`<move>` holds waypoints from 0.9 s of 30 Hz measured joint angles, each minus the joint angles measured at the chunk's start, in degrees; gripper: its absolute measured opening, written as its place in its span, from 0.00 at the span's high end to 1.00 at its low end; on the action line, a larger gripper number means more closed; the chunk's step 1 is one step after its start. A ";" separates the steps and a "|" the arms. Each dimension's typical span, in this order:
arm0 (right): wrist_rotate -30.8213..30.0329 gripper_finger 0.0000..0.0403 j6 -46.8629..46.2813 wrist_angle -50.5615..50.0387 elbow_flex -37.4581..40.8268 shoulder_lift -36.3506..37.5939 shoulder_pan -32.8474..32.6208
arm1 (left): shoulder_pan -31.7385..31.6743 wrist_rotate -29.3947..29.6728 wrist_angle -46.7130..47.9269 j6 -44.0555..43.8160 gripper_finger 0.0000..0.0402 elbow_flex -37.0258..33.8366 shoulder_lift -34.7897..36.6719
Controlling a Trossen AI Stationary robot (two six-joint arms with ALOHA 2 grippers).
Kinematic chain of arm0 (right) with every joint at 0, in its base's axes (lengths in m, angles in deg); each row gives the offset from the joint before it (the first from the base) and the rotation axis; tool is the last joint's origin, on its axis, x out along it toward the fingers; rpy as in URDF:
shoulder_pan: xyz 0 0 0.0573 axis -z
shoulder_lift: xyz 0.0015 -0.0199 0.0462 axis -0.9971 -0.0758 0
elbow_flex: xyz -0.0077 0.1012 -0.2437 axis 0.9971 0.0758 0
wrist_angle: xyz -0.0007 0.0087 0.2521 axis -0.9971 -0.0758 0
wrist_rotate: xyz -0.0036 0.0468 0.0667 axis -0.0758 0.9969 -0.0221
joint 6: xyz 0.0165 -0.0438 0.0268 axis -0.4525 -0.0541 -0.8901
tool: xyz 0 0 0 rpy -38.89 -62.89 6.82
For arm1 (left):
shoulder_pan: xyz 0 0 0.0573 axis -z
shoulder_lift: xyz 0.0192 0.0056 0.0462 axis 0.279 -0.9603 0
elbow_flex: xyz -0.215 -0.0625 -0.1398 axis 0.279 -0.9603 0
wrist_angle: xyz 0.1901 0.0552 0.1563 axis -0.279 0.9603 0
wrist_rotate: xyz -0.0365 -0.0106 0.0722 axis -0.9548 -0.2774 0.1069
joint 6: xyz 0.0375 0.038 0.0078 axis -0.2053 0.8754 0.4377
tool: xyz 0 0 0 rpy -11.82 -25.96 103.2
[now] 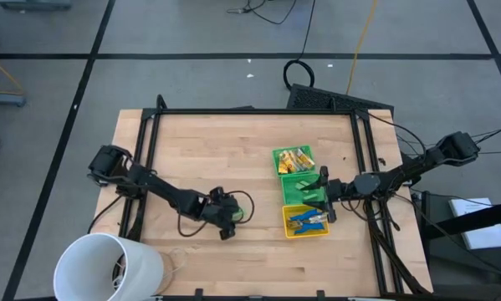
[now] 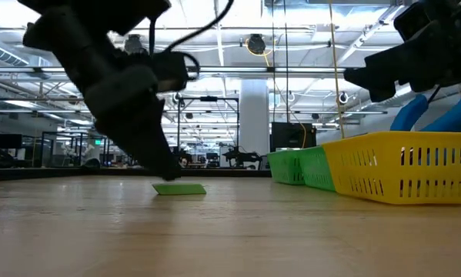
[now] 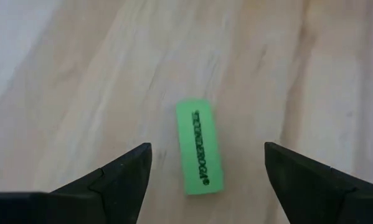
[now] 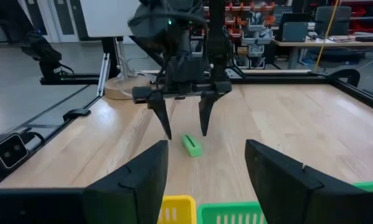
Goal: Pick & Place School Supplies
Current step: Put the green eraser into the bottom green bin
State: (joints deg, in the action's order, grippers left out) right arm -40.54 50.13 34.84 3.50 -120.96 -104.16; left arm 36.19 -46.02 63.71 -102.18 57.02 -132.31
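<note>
High view: wood table [image 1: 233, 150]; left hand [image 1: 227, 219], right hand [image 1: 321, 194] both spread, empty.

Bright-green piece [image 3: 199, 147] with dark print, flat on bare wood, yellow-tan blocks [image 1: 296, 159] in green bin, blue-handled tools [image 1: 305, 221] in yellow bin

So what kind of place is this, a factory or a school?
Most likely a robotics lab or test hall. Two dark robot arms work at a wooden table inside a black frame, cables trail across a taped floor, and behind are workbenches with monitors under bright strip lights.
</note>
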 joint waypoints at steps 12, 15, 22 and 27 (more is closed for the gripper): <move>0.00 0.50 -0.01 -0.08 0.01 0.00 0.00 | 0.15 1.95 1.13 -1.56 0.23 0.20 -5.15; -0.02 0.50 -0.01 -0.10 0.01 0.00 0.00 | 0.10 1.71 1.39 0.03 0.24 0.13 -5.32; -0.02 0.50 -0.03 -0.13 0.01 0.00 0.00 | -0.04 1.20 1.45 -1.07 0.46 0.13 -5.38; -0.02 0.50 -0.05 -0.13 0.01 0.00 0.00 | -0.11 1.33 1.81 -1.08 0.64 0.05 -5.43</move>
State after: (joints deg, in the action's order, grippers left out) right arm -40.56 50.07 34.71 3.50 -120.96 -104.16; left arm 36.08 -44.70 65.52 -103.26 57.07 -137.74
